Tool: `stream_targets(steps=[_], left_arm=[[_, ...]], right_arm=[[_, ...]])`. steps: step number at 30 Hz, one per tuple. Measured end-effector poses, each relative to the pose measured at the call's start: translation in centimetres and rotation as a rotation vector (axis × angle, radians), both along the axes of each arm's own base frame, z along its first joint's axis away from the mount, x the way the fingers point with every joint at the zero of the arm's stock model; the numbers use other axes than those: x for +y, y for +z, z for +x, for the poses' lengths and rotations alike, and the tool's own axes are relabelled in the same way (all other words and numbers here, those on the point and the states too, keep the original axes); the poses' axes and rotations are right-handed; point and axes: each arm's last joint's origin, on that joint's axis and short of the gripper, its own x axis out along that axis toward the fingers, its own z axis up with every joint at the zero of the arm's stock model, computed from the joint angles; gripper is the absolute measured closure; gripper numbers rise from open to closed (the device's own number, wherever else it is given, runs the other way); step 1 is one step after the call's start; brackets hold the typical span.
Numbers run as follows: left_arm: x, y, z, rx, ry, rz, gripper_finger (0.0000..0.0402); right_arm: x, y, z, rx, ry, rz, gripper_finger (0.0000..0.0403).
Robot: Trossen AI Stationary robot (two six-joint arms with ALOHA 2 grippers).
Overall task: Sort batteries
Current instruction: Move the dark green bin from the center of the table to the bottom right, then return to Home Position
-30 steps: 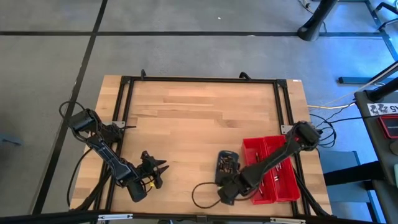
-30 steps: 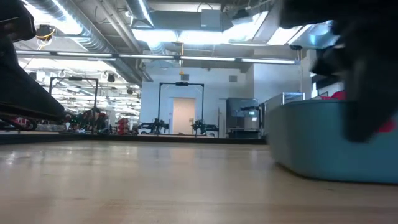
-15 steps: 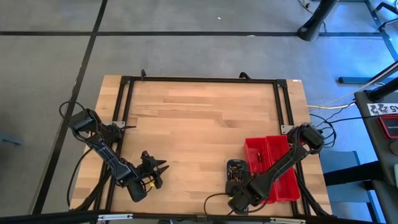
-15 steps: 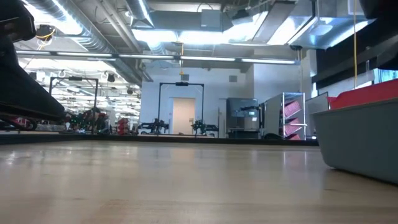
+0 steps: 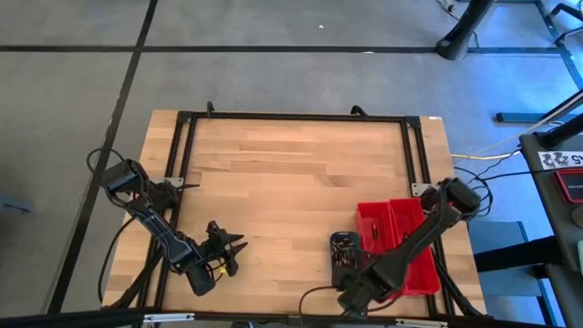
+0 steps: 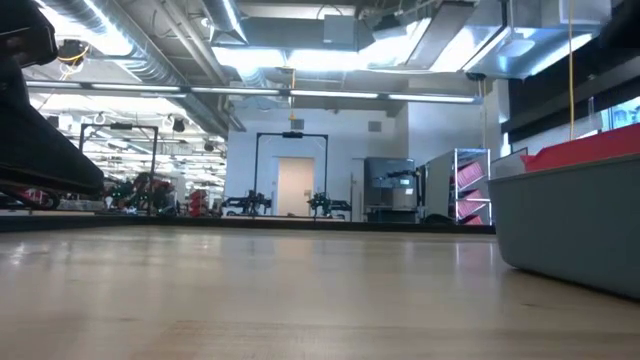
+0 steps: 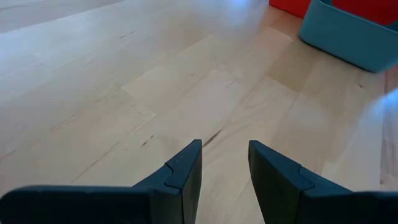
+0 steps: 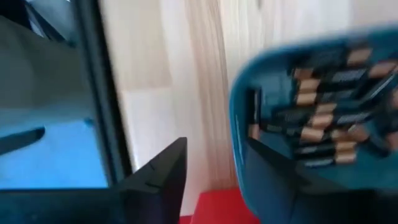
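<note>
A small grey-blue tray (image 5: 343,251) full of batteries (image 8: 323,106) stands flat on the table, its right side against the red bins (image 5: 401,244). My right gripper (image 8: 214,146) hangs open over the tray's near end, pointing steeply down. The tray's rim (image 8: 238,134) stands between its fingers, close to one of them. In the high view this gripper (image 5: 350,284) is near the table's front edge. My left gripper (image 5: 239,245) waits open at the near left, low over bare wood, with nothing between its fingers (image 7: 186,171). My right gripper has one finger (image 8: 273,177) over the inside of the tray and the other (image 8: 163,174) outside it, on either side of the near rim. Whether either finger touches the rim I cannot tell.
Two long red bins (image 6: 590,150) lie side by side at the table's right edge, behind the tray (image 6: 570,225) in the low view. A black frame (image 5: 291,117) runs along the table's far, left and right sides. Bare wood lies between the arms.
My right gripper has gone toward the table's right and near edges and has risen a little. The tray has slid along the table with it, from left of the red bins to right beside them.
</note>
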Motion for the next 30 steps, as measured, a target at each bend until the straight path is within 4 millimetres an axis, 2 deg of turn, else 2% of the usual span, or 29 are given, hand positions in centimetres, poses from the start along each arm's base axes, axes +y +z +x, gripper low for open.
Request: stream_targets(steps=[5, 10, 13, 17, 20, 24, 27, 30], left_arm=[[0.0, 0.0, 0.0, 0.002, -0.002, 0.004, 0.0281], [0.0, 0.0, 0.0, 0.006, -0.006, 0.011, 0.0281], [0.3, 0.0, 0.2, 0.002, 0.010, 0.012, 0.0281], [0.9, 0.0, 0.9, 0.000, 0.044, 0.011, 0.0281], [1.2, 0.0, 1.2, 0.011, 0.049, 0.030, 0.0281], [1.6, 0.0, 1.6, 0.020, 0.061, 0.045, 0.0281], [2.6, -0.1, 2.2, 0.051, 0.094, 0.079, 0.0281], [4.4, 0.2, 3.4, 0.141, 0.116, 0.113, 0.0283]], right_arm=[[-0.6, 3.9, -0.2, -0.172, 0.023, -0.017, 0.0232], [-1.9, 6.8, -1.8, -0.288, 0.109, -0.147, 0.0241], [-3.2, 8.6, -3.7, -0.357, 0.143, -0.238, 0.0263], [-6.5, 9.8, -7.0, -0.483, 0.053, -0.283, 0.0303], [-9.6, 9.0, -9.7, -0.589, -0.086, -0.258, 0.0333], [-13.0, 6.2, -12.7, -0.730, -0.238, -0.115, 0.0370], [-15.1, 3.7, -12.8, -0.904, -0.342, -0.012, 0.0394], [-16.8, 2.1, -11.5, -1.072, -0.318, 0.087, 0.0397]])
